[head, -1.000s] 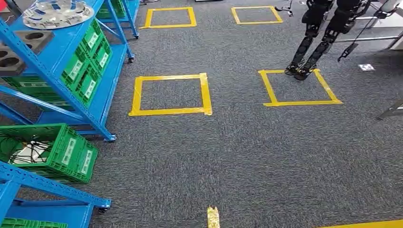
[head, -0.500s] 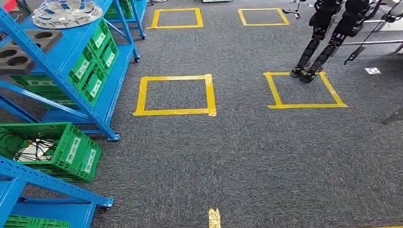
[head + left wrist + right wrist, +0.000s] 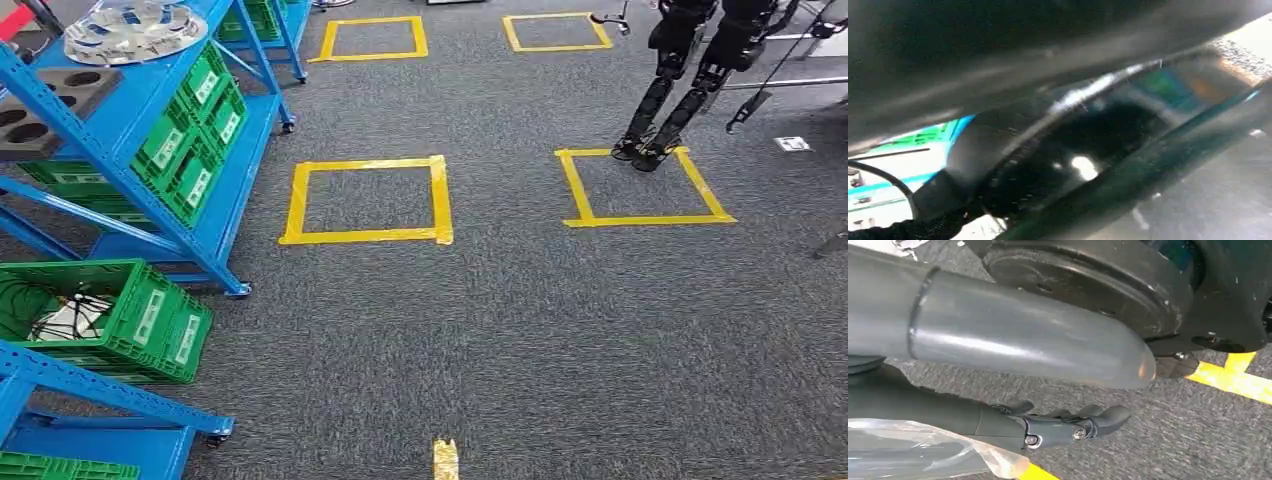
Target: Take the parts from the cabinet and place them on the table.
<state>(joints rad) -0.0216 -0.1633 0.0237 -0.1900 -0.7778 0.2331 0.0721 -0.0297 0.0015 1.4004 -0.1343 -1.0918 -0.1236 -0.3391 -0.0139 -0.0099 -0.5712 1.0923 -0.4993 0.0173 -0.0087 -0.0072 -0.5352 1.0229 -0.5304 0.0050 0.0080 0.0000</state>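
**Standing by the rack, hands hard to read**

The right hand [image 3: 998, 425] hangs low over grey carpet, thick thumb [image 3: 1038, 340] set apart from the dark fingers [image 3: 1073, 427], which lie nearly straight. A clear plastic bag [image 3: 913, 455] sits right against the fingers on the side away from the thumb; can't tell if it's actually gripped. The left hand [image 3: 1023, 55] is a grey blur up close, so no call on it either. The round silver part [image 3: 130, 30] sits on the top shelf of the blue rack [image 3: 120, 170], off on the left-hand side, above green crates [image 3: 190, 150]. Yellow tape [image 3: 1238, 382] runs just past the right thumb's tip.
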